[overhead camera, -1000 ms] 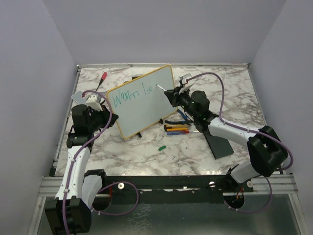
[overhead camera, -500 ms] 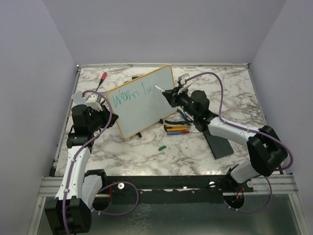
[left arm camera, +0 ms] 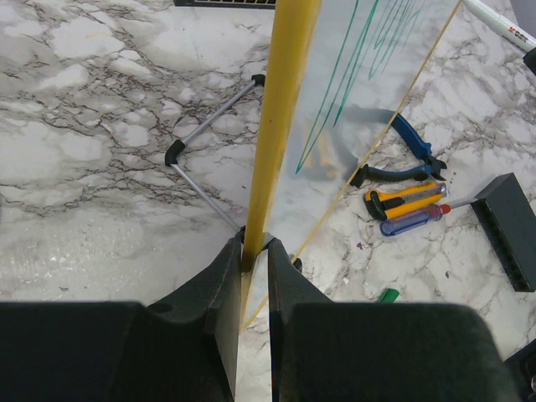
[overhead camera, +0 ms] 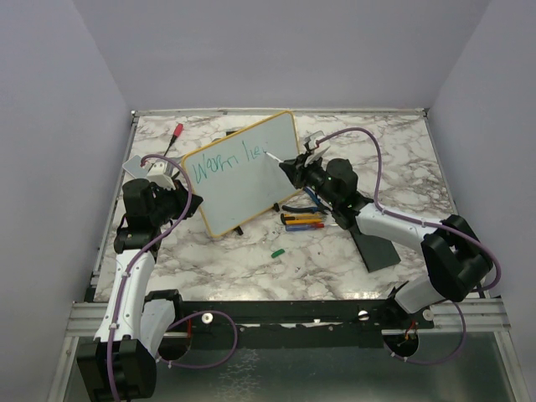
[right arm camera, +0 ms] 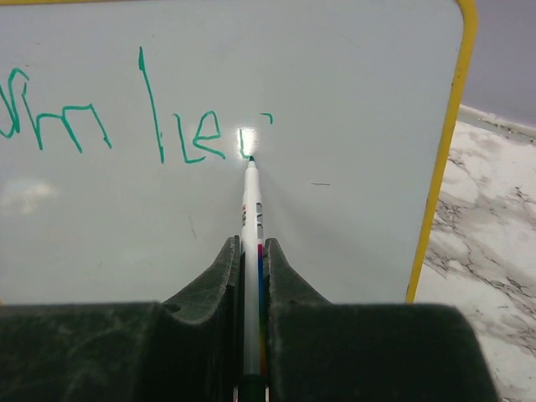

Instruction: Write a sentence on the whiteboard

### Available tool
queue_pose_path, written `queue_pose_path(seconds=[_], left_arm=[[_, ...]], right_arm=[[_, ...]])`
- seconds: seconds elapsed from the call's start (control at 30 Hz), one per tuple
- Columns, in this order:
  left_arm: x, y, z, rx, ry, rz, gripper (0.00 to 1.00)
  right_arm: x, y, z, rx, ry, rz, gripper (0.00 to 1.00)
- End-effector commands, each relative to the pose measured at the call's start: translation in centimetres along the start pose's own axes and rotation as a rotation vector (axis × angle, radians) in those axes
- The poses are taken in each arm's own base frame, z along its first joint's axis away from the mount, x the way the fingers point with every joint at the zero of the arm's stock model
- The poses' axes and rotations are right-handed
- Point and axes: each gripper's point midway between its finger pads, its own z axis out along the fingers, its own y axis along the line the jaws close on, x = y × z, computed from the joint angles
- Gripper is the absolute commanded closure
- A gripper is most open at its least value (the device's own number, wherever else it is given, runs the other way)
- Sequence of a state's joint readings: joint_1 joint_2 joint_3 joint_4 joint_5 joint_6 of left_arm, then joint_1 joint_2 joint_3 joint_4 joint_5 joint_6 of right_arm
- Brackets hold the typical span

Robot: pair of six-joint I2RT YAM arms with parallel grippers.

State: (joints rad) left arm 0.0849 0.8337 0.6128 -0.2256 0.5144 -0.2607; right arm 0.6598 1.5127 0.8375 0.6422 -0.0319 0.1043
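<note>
The whiteboard [overhead camera: 239, 180] with its yellow frame stands tilted on the marble table. My left gripper [left arm camera: 254, 247] is shut on its yellow frame edge [left arm camera: 280, 100] at the board's left side [overhead camera: 167, 197]. My right gripper [right arm camera: 251, 251] is shut on a white marker [right arm camera: 249, 209], whose tip touches the board [right arm camera: 335, 100]. The sentence [right arm camera: 126, 126] in teal-green reads "Warm he" with a new stroke starting; it also shows in the top view [overhead camera: 224, 162]. The right gripper [overhead camera: 293, 164] is at the board's upper right.
A red-handled tool [overhead camera: 177, 131] lies at the back left. Blue pliers [left arm camera: 402, 159], a yellow knife [left arm camera: 402, 198] and a blue-handled tool [left arm camera: 410, 222] lie right of the board. A green cap [overhead camera: 276, 250] lies in front. A black pad [overhead camera: 373, 245] lies under my right arm.
My right gripper has shifted slightly left and down along the board with the marker, adding to the letters after "he". The left arm has not moved.
</note>
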Motion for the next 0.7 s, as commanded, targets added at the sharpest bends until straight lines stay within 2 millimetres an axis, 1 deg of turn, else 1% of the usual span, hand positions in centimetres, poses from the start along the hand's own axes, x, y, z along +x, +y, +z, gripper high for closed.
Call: queue_pose_path(seconds=[0.0, 0.17, 0.47, 0.6, 0.67], left_arm=[[-0.9, 0.2, -0.1, -0.017, -0.038, 0.020, 1.00], [-0.9, 0.3, -0.1, -0.019, -0.038, 0.019, 1.00], [-0.9, 0.2, -0.1, -0.017, -0.037, 0.021, 1.00], [-0.9, 0.2, -0.1, -0.017, -0.037, 0.021, 1.00], [-0.9, 0.2, -0.1, -0.017, -0.037, 0.022, 1.00]], right_arm=[[-0.4, -1.5, -0.2, 0.080, -0.017, -0.002, 0.99], [-1.8, -1.8, 0.2, 0.097, -0.046, -0.018, 0.99], [-3.8, -1.2, 1.0, 0.066, -0.091, -0.042, 0.99], [-4.4, -1.1, 1.2, 0.060, -0.103, -0.050, 0.99], [-4.3, -1.2, 1.3, 0.065, -0.099, -0.050, 0.99]])
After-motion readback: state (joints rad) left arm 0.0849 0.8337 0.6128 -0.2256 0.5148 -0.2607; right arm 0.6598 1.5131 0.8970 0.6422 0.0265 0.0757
